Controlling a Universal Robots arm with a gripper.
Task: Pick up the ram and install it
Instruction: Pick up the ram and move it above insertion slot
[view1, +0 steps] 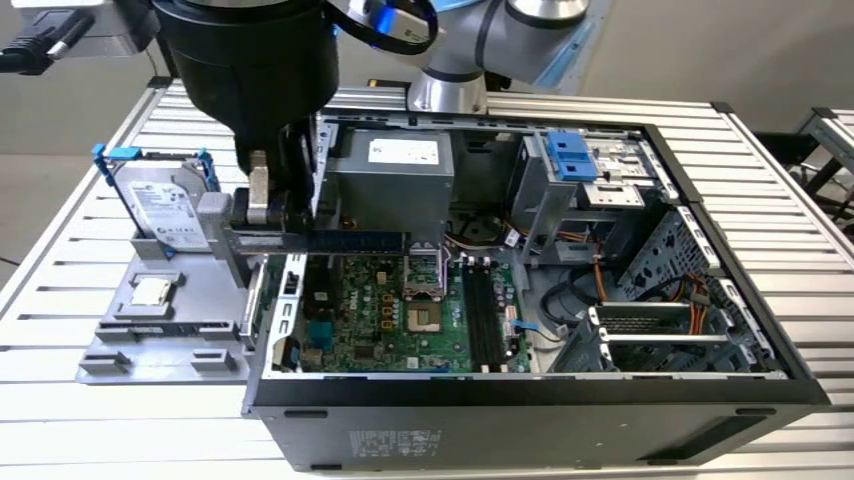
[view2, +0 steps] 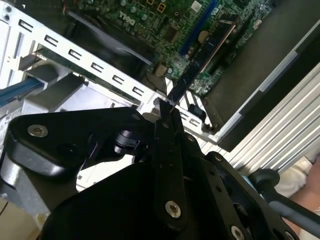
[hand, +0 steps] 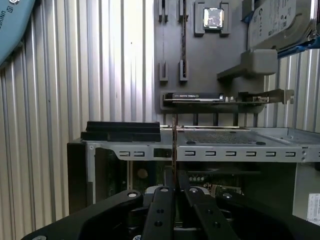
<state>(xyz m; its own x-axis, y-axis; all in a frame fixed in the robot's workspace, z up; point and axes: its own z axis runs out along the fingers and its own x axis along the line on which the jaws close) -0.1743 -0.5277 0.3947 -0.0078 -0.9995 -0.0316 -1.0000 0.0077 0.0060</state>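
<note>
My gripper (view1: 283, 226) is shut on one end of the ram (view1: 355, 241), a thin dark navy stick. It holds the stick level above the left wall of the open computer case (view1: 534, 400), and the free end reaches in over the motherboard (view1: 387, 320). In the first wrist view the ram (view2: 200, 57) (hand: 174, 150) shows edge-on, sticking straight out from the shut fingertips (view2: 165, 120) (hand: 162, 197). The black memory slots (view1: 483, 320) lie further toward the exterior view's right, past the processor socket (view1: 427, 320). The stick touches nothing inside the case.
A grey parts holder (view1: 174, 335) stands outside the case on the exterior view's left, carrying a hard drive (view1: 160, 205) in a blue bracket and a square processor chip (view1: 151, 291). The power supply (view1: 394, 170) and drive cages (view1: 654, 330) crowd the case. A card (hand: 200, 97) rests in the holder.
</note>
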